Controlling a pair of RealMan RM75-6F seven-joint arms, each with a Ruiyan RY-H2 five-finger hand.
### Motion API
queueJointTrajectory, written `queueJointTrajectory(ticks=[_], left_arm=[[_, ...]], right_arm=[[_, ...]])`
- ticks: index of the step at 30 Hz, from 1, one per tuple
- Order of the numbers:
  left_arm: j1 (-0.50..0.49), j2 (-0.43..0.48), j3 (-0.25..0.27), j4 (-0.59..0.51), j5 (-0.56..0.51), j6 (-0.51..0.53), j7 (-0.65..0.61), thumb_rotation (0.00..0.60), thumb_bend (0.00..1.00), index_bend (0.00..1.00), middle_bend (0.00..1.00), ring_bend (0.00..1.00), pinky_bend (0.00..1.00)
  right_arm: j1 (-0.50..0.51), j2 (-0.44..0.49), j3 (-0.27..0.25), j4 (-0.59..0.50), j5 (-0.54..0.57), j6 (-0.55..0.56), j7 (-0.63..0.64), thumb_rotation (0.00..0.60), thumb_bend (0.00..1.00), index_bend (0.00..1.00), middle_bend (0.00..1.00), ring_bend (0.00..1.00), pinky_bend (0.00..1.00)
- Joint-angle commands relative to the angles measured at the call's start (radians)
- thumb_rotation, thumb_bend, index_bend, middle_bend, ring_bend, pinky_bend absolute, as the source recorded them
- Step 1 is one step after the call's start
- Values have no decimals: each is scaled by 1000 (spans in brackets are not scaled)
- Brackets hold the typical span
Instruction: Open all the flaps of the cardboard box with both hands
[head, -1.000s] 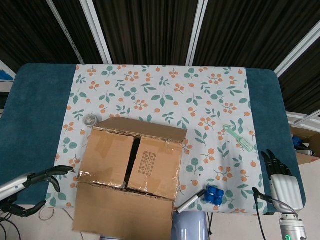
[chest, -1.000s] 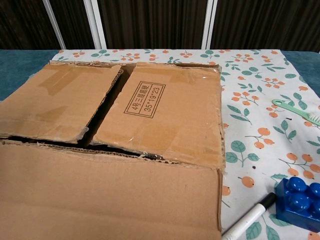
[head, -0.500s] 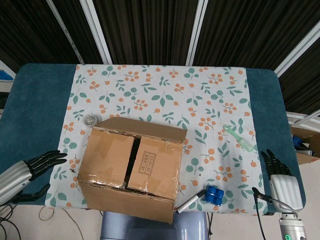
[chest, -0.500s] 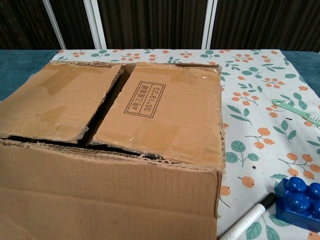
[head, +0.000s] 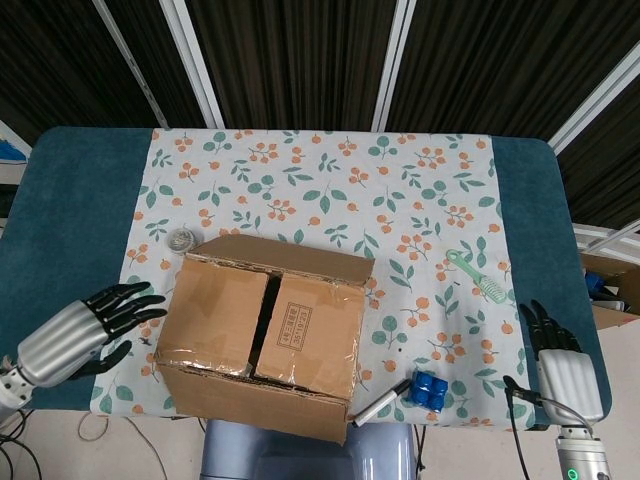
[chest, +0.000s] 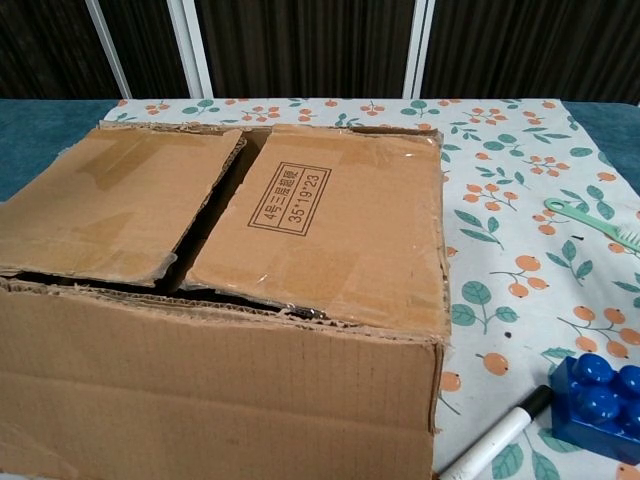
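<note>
The cardboard box (head: 262, 335) stands on the flowered cloth near the table's front edge. Its two inner flaps (chest: 330, 230) lie flat over the top with a dark gap between them. The near outer flap (chest: 210, 390) hangs down the front side, and the far outer flap (head: 285, 257) is folded back behind the box. My left hand (head: 85, 332) hovers just left of the box with fingers spread, holding nothing and not touching the cardboard. My right hand (head: 562, 358) stays at the table's right front edge, flat and empty, well clear of the box. Neither hand shows in the chest view.
A blue toy brick (head: 431, 389) and a marker pen (head: 380, 402) lie right of the box's front corner. A green comb (head: 477, 276) lies farther right. A small round metal lid (head: 181, 238) sits beyond the box's left corner. A smaller cardboard box (head: 612, 290) stands off the table's right side.
The near outer flap swung from lying out flat toward me to hanging down the box's front. My left hand sank and moved right, closer to the box's left side. The right hand barely moved.
</note>
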Motion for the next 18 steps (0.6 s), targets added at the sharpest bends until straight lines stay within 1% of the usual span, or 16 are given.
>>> queueJointTrajectory(ticks=[1,4,11,15,18], left_arm=[[-81,30,-22,-56,25,-76,-45,600,559,167,187,78,140],[-140,75,-26,-100,28,-140,-109,600,560,181,195,82,140],[-249,145,-49,-207,18,-299,-127,600,561,187,207,99,141],[-293,178,-62,-255,16,-372,-109,600,566,187,210,112,141],[-349,206,-67,-279,1,-458,-163,600,566,187,215,128,141]], right_arm=[[1,-6,-1,3,3,-4,-9,600,179,0,79,167,233],[3,-11,-3,5,8,-9,-20,600,179,0,79,168,233],[5,-23,-3,13,11,-12,-40,600,179,0,79,168,233],[4,-28,1,18,21,-9,-51,600,178,0,79,168,233],[2,-29,14,32,44,-1,-57,600,179,0,79,168,233]])
